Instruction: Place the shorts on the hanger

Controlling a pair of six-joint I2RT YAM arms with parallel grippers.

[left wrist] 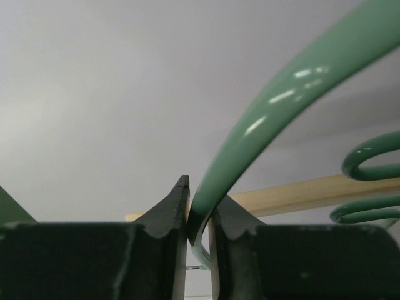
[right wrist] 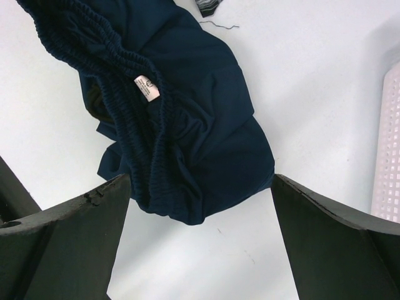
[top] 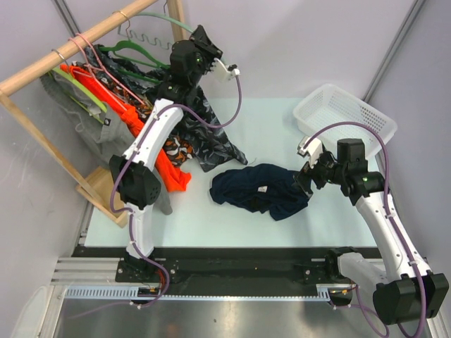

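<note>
The navy shorts (top: pixel 261 189) lie crumpled on the table in the middle; in the right wrist view the shorts (right wrist: pixel 181 112) show their elastic waistband and a white label (right wrist: pixel 145 87). My right gripper (top: pixel 308 180) is open and empty, hovering just above the shorts' right edge (right wrist: pixel 200 187). The pale mint-green hanger (top: pixel 151 34) hangs by its hook on the wooden rail at the top. My left gripper (top: pixel 197 34) is raised and shut on the hanger's right arm (left wrist: pixel 275 106), pinched between the jaws (left wrist: pixel 199 206). Its wavy bottom bar (left wrist: pixel 369 162) shows to the left of that gripper.
The wooden rail (top: pixel 70 49) holds pink hangers (top: pixel 99 63), a darker green hanger (top: pixel 134 53), an orange garment (top: pixel 169 162) and a black-and-grey patterned garment (top: pixel 211 141). A white basket (top: pixel 345 116) stands at the back right, its edge also in the right wrist view (right wrist: pixel 387 144).
</note>
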